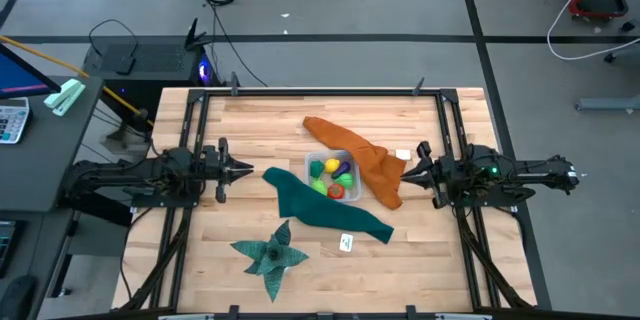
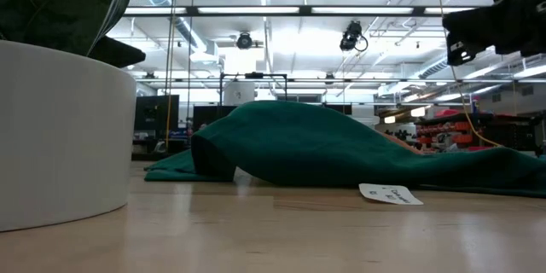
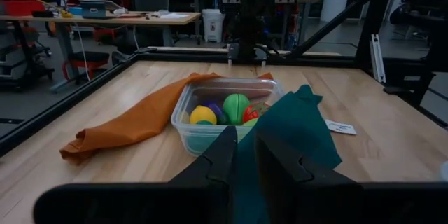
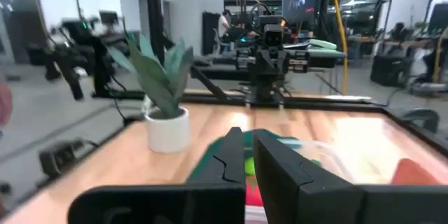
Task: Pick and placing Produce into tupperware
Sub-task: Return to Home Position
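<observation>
The left gripper (image 1: 248, 170) sits over the left side of the table (image 1: 430, 260) and the right gripper (image 1: 407, 172) over the right side. They point at each other with the tupperware (image 3: 199, 138) between them and well apart from both, which fits a parked, homed pose rather than a reach. Each pair of jaws is empty, the right shut and the left slightly open, as suits arms with no more to carry. All the produce (image 1: 331, 167) in view lies inside the tub: six pieces can be counted from above (one each of yellow, purple and red, and three green). None shows loose on the wood, so the packing looks finished. Two cloths flank the tub, the orange cloth (image 1: 370, 165) draped at its far-right corner and the teal cloth (image 1: 310, 203) lapping its near side. One white card (image 1: 346, 243) and one star-shaped leafy piece (image 1: 272, 253) lie apart nearer the front edge
</observation>
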You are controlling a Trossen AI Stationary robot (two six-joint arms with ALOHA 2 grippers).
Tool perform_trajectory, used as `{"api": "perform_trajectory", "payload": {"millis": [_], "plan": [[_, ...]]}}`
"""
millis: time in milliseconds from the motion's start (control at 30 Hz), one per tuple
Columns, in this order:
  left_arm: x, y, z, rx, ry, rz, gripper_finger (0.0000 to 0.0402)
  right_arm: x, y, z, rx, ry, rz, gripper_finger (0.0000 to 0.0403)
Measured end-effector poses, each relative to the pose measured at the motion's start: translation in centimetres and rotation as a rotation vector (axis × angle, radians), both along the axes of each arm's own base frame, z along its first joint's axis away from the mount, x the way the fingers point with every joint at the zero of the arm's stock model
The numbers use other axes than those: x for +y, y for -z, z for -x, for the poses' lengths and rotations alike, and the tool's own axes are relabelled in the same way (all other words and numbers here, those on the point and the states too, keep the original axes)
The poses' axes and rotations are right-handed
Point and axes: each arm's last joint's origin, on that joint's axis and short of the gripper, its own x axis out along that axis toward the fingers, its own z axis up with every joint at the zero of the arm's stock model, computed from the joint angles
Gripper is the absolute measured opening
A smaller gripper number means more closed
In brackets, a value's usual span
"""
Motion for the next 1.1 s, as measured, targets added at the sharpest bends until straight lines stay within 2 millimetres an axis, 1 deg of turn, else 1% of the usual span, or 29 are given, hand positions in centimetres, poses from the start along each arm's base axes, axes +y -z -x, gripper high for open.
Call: {"api": "perform_trajectory", "payload": {"millis": [100,333,567,900,1100], "plan": [[0.00,0.00,0.00,0.000,0.000,0.000,0.0053,-0.10,0.15,-0.03,0.008,0.038,0.046,0.0000],[0.00,0.00,0.00,0.000,0.000,0.000,0.0050,-0.57,0.51,-0.08,0.049,0.202,0.039,0.0000],[0.00,0.00,0.00,0.000,0.000,0.000,0.0059,-0.58,0.55,-0.08,0.053,0.203,0.050,0.0000],[0.00,0.00,0.00,0.000,0.000,0.000,0.0048,-0.57,0.56,-0.08,0.055,0.201,0.046,0.0000],[0.00,0.00,0.00,0.000,0.000,0.000,0.0055,-0.57,0.57,-0.08,0.055,0.201,0.045,0.0000]]}}
